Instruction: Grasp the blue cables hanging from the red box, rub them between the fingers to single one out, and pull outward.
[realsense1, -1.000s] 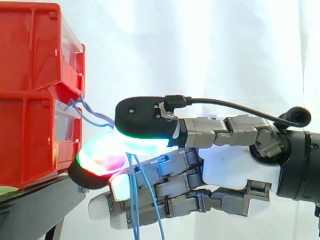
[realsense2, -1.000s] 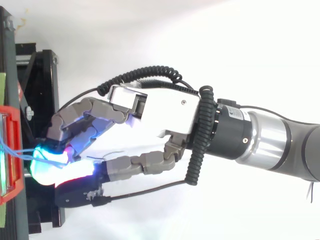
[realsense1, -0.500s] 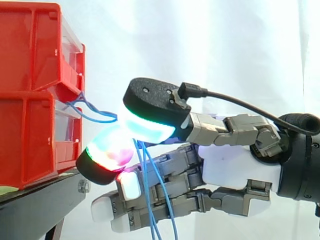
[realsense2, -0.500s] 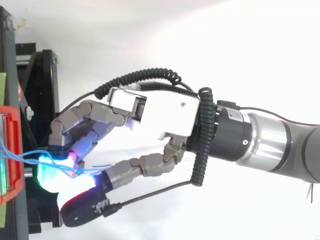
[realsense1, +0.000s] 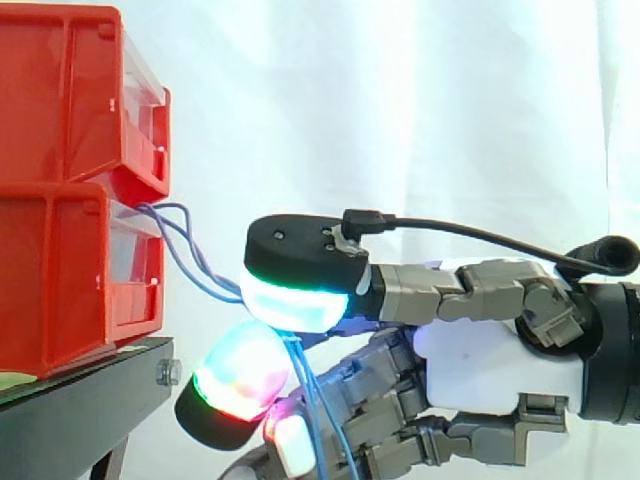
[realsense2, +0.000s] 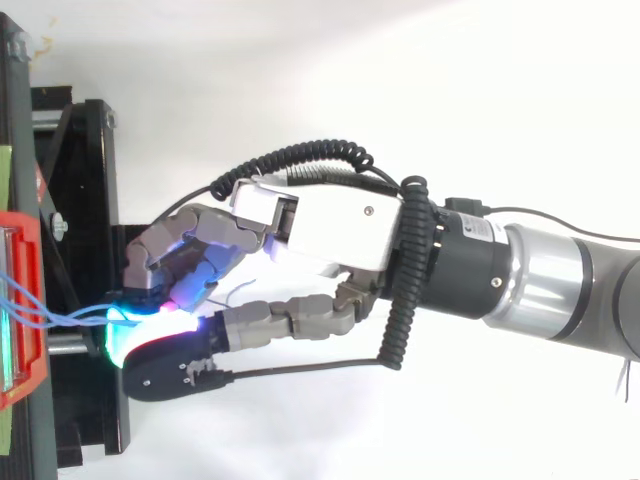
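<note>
Side-on scene before a white curtain (realsense1: 400, 110). Two stacked bins fill the 9 o'clock edge: an upper red bin (realsense1: 70, 90) sitting on a lower red bin (realsense1: 60, 270), both carried by a black stand (realsense1: 80, 400) whose front corner juts out at 7 o'clock.

The blue cables (realsense1: 225, 290) leave the front lip of the lower red bin, where the two bins meet, and sag down toward 4 o'clock across a strip of open air. They then pass under a glowing cyan-green pad (realsense1: 295, 300). Below it the strands hang straight down toward 6 o'clock, in front of the curled grey fingers (realsense1: 390, 390).

The hand (realsense1: 490, 350) reaches in from 3 o'clock and is clamped on the blue cables, which are pinched between the upper pad and the fingers. A second pad (realsense1: 240, 375), glowing red and green, sits lower, at 7 o'clock of the first.

The pads stand clear of the bin fronts (only the cables bridge that gap), and the lower pad is near the stand's corner without touching it. Plain curtain lies open above the hand, from 12 to 2 o'clock.

From above, the arm (realsense2: 560, 290) enters at 3 o'clock, and the cables run level from the bin at 9 o'clock to the glowing pads over the stand's edge.
</note>
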